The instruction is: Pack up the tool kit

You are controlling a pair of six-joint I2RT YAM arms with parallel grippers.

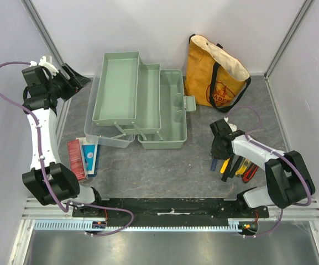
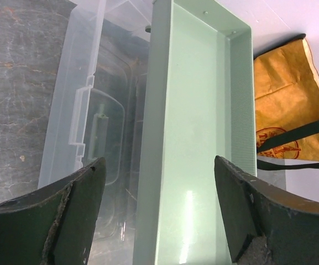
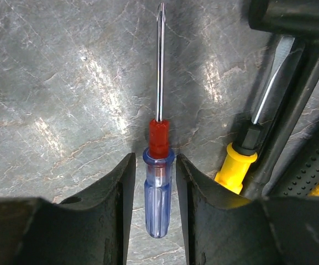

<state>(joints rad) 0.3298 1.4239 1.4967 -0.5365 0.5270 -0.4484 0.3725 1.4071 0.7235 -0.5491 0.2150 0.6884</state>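
Toolbox (image 1: 170, 110) sits open at back-centre of the grey stone-look surface (image 1: 165, 171), its sage-green cantilever trays fanned out to the left. The top tray (image 1: 116, 85) is highest and nothing is visible in it. The clear lid (image 1: 101, 138) hangs off the left side, partly under the trays. Left gripper (image 2: 159, 165) is raised at back-left beside the box. In the wrist view it looks down over the long top tray and the lid, jaws spread wide with nothing between them. Right gripper (image 3: 155, 157) is low at the right-front, over a loose pile of hand tools (image 1: 236, 168) lying on the surface, well apart from the toolbox. Its jaws are narrowed to either side of a Phillips screwdriver (image 3: 159, 182) with a clear blue handle and red collar, shaft pointing away from the camera. A sliver of surface shows at the handle's left side, so I cannot tell whether the pads actually press it. Just right of it lie a yellow-handled screwdriver (image 3: 235, 165) and a black-handled tool (image 3: 303, 83), touching each other. Mustard tote bag (image 1: 212, 72) stands at back-right, near the toolbox's right end. A red packet (image 1: 77, 160) and a blue packet (image 1: 91, 157) lie flat side by side at front-left, near the left arm's base and below the lid.
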